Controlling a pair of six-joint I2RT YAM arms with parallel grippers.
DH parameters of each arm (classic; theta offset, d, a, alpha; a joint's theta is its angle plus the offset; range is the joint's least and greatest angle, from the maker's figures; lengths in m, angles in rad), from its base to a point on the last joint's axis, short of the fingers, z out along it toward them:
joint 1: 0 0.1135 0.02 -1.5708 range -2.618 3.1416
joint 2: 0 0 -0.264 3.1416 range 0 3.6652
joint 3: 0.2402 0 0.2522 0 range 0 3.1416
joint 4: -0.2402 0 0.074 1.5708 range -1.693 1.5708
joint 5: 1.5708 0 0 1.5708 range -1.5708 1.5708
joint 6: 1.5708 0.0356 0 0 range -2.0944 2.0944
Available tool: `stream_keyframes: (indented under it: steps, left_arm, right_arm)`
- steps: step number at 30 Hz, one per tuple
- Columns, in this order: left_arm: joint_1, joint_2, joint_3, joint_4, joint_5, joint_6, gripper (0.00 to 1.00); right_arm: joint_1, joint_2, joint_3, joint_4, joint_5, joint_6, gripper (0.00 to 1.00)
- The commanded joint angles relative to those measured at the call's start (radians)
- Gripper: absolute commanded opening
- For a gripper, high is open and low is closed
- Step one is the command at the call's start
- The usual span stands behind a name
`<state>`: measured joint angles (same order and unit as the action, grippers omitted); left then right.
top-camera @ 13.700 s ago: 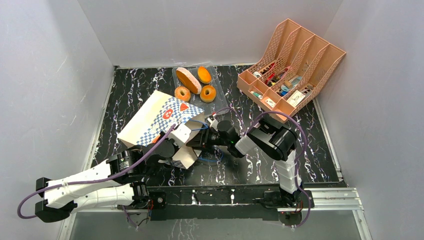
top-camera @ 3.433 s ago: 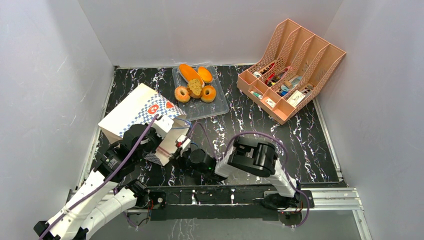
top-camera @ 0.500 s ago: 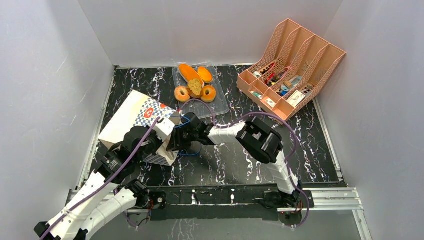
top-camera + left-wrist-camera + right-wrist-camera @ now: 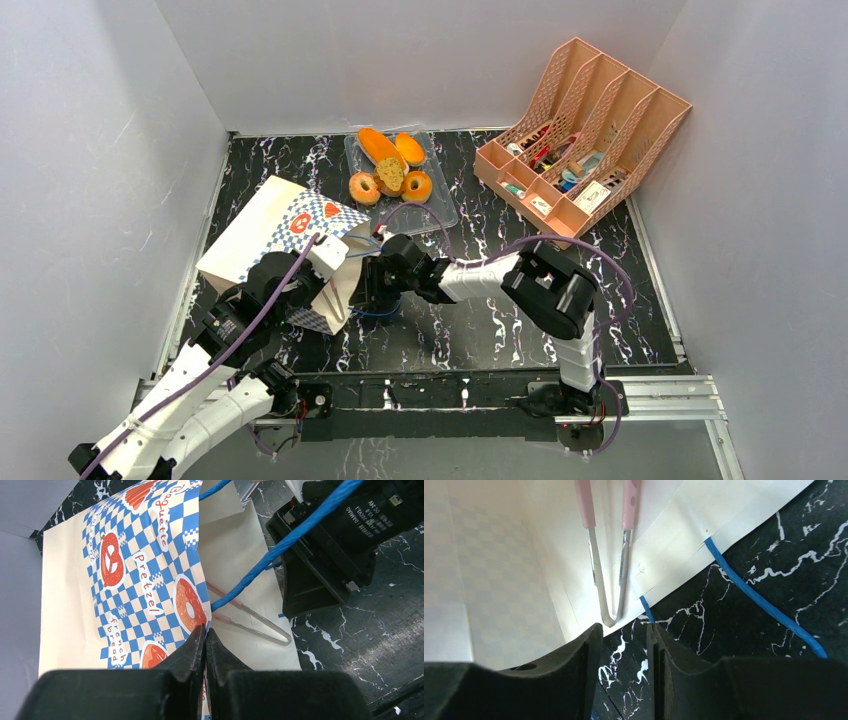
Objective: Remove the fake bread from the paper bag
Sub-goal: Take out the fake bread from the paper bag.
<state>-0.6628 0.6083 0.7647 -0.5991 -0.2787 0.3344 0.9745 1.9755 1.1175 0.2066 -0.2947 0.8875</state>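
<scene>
Kraft paper bag (image 4: 275, 235) lies on its side, its rim pinched flat in the closed left gripper (image 4: 205, 632); 5 bread pieces (image 4: 381, 146) sit on the far tray (image 4: 437, 213), and none shows inside. The right gripper (image 4: 623, 630) hovers half-open and empty at the mouth, facing tongs (image 4: 596, 575) lying inside. Pushing in could snag the blue cord (image 4: 764, 605) and tear the rim free.

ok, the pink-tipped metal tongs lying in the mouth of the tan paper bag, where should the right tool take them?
Probably the metal U-bend of the pink-tipped metal tongs, approached low from the open mouth of the tan paper bag. That bend lies right at the lip, just ahead of the right tool; the pink ends point deeper inside. Close across both arms.
</scene>
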Motion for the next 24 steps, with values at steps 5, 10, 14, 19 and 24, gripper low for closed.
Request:
stream_keyframes:
  steps: [5, 10, 14, 19, 24]
  left_arm:
    - [0.002, -0.002, 0.0, 0.02, 0.021, 0.006, 0.0]
    - [0.002, 0.004, 0.011, 0.012, 0.029, 0.003, 0.0]
    - [0.002, 0.008, 0.01, 0.012, 0.036, 0.002, 0.0]
    - [0.002, 0.016, 0.019, 0.009, 0.048, -0.003, 0.0]
    - [0.002, 0.016, 0.021, 0.007, 0.062, -0.006, 0.0]
  right_arm:
    - [0.025, -0.057, 0.037, 0.061, 0.028, -0.03, 0.35]
    - [0.052, -0.005, 0.091, 0.045, 0.012, -0.063, 0.35]
    - [0.07, 0.017, 0.104, 0.075, 0.023, -0.108, 0.38]
    - [0.101, 0.078, 0.2, -0.018, 0.096, -0.205, 0.44]
    - [0.102, 0.126, 0.241, -0.018, 0.123, -0.225, 0.47]
